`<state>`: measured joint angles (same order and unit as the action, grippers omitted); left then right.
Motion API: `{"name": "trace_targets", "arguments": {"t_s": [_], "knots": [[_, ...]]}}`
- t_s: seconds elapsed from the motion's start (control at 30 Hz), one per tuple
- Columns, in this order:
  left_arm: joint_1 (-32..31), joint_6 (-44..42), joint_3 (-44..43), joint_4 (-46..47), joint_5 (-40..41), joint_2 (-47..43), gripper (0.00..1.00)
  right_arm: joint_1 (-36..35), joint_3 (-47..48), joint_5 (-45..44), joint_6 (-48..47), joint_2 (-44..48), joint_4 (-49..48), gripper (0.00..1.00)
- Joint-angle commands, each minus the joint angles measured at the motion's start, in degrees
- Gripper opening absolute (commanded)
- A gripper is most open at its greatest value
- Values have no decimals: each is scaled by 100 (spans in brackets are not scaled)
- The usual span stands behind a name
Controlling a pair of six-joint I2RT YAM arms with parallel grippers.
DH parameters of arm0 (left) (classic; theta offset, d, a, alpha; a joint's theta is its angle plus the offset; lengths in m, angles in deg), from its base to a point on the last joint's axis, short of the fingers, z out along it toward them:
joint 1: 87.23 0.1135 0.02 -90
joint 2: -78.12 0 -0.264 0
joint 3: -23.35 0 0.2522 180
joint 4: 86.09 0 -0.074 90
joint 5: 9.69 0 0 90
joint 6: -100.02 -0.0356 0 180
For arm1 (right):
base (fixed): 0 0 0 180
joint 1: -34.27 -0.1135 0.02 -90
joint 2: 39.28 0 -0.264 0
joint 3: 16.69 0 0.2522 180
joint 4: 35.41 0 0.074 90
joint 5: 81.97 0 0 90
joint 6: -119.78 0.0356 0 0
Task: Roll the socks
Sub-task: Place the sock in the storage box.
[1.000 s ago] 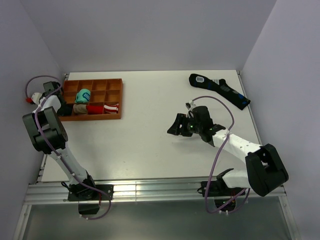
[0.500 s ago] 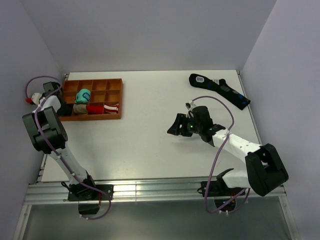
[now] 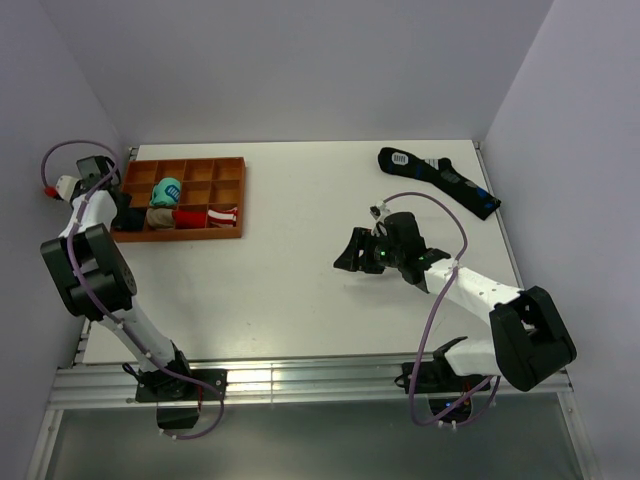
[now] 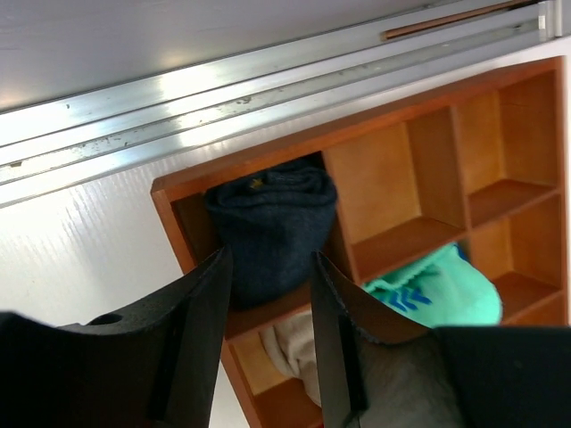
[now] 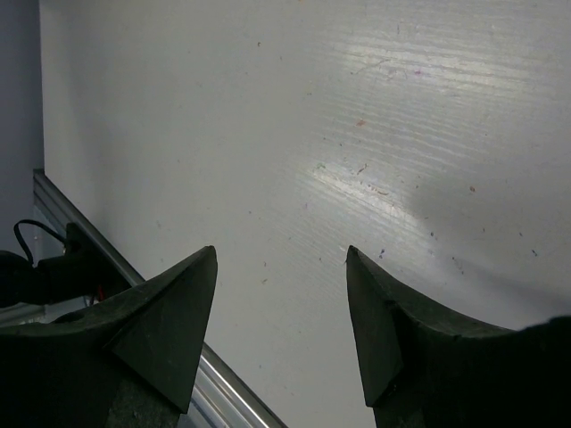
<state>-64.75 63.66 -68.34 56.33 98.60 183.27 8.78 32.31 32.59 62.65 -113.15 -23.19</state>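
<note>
Sitting rolled, the socks (image 4: 270, 218) fill the tray's (image 4: 375, 123) corner compartment.

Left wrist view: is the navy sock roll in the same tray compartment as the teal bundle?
No, the navy sock roll fills the tray's corner compartment, while the teal bundle lies in a separate one.

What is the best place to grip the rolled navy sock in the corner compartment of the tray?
Take the navy sock bundle probably by its rounded top, coming straight down from above, because the tray walls closely enclose its sides.
</note>
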Motion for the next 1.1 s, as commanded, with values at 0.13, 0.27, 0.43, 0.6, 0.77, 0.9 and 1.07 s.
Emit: {"name": "trace_targets", "arguments": {"t_s": [0.13, 0.27, 0.43, 0.6, 0.77, 0.9, 1.07], "knots": [[-16, -109, -178, 61, -53, -346, 46, 27, 132, 102, -113, 30, -180, 67], [-16, -100, -328, 43, 17, -143, 42, 27, 123, 120, -122, 30, -180, 67], [-16, -100, -363, 210, 17, 146, 36, 27, 132, 120, -131, 21, -171, 67], [-16, -30, -381, 342, -9, 427, 33, 27, 149, 93, -131, -14, -162, 67], [-59, 31, -380, 439, 78, 568, 33, 27, 158, 76, -140, -49, -154, 67], [-77, 207, -504, 202, 491, 727, 32, 27, 158, 84, -140, -119, -162, 67], [-121, 409, -486, 167, 931, 806, 32, 27, 167, 84, -148, -172, -180, 67]]}}
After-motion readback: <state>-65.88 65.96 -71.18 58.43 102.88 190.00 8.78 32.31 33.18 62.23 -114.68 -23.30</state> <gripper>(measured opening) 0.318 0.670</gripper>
